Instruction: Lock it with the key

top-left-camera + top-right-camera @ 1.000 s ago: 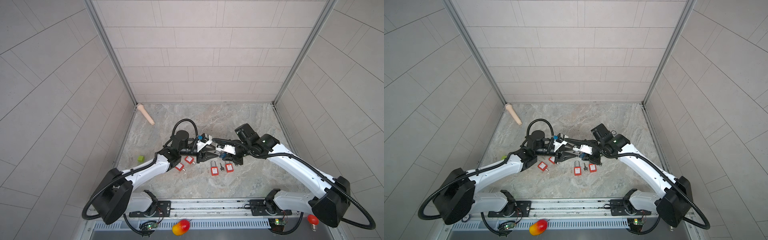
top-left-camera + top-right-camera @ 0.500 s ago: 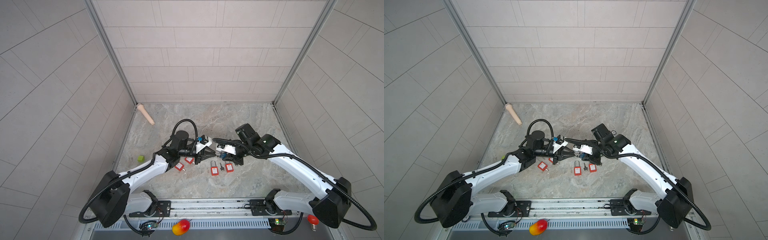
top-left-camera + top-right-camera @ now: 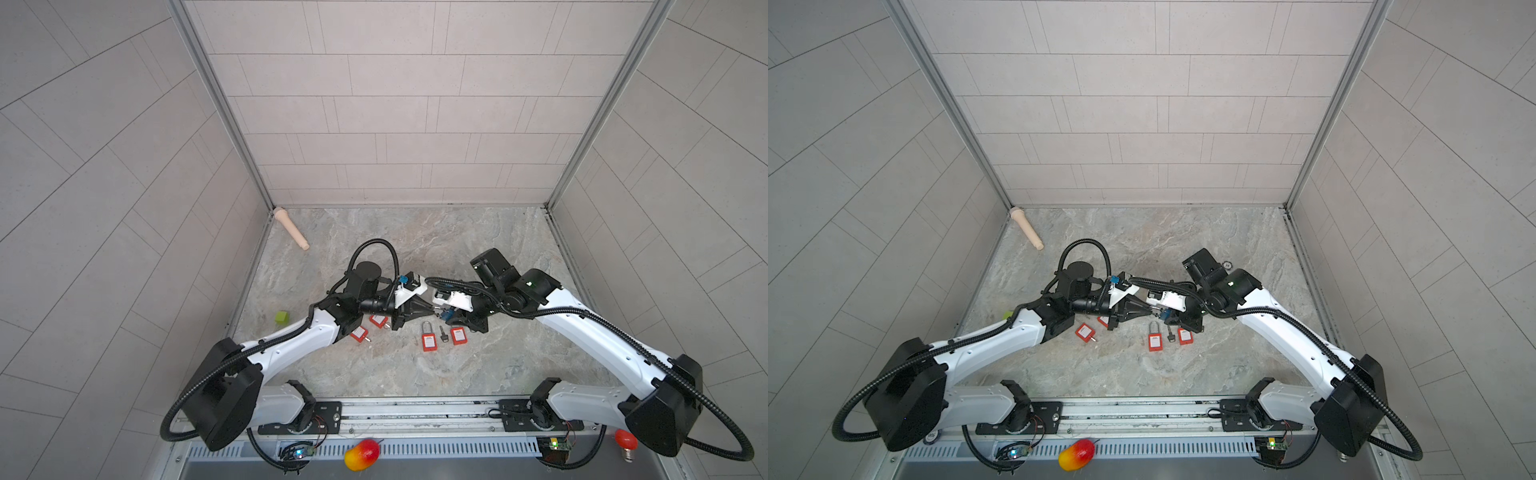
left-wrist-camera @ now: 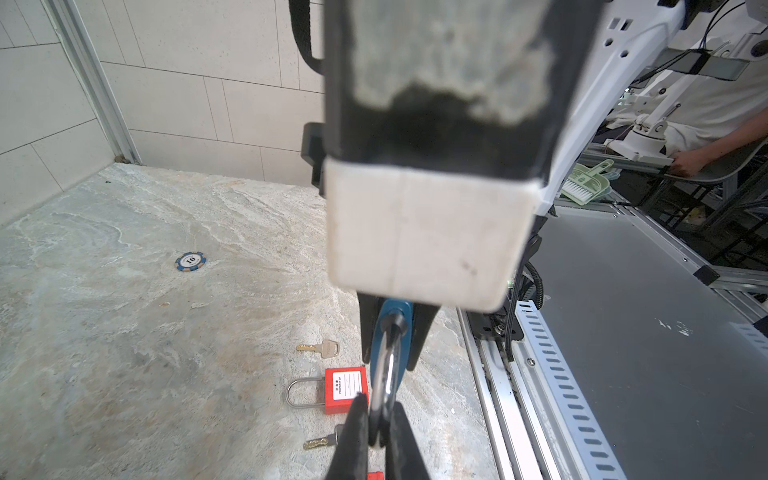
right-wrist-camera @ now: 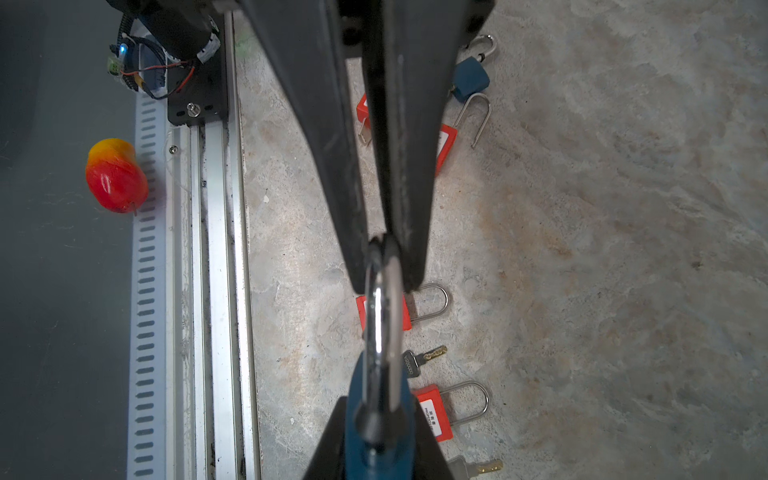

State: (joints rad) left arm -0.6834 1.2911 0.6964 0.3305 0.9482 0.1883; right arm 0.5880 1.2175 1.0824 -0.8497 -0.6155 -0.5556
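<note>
Held clear of the table (image 3: 374,374) at mid-scene, just far of the red padlocks (image 3: 428,341): the blue padlock (image 5: 376,444). Clamped by its body in the right gripper (image 5: 378,401), jaws spread only as wide as that body. Pinched at the top of the shackle (image 5: 381,307) by the left gripper (image 4: 379,402), jaws all but together on the steel.

Progress, judged from this: early to middle. Lock lifted and braced from both ends. No key in either gripper and none seen in the lock, keyhole end hidden. Whether the shackle is fully home: cannot tell. Probably left to do: seat the shackle, free one gripper, fetch a key, turn it. Black-headed key (image 5: 419,358) lying between two red padlocks, near side of the held lock. Second key (image 4: 322,348) just right of the right-hand one.

Readable: "PROPERTY OF" on that red padlock's white label; "10" on a chip (image 4: 190,261) toward the far right. Stamped code on the black key head, too small to trust.
</note>
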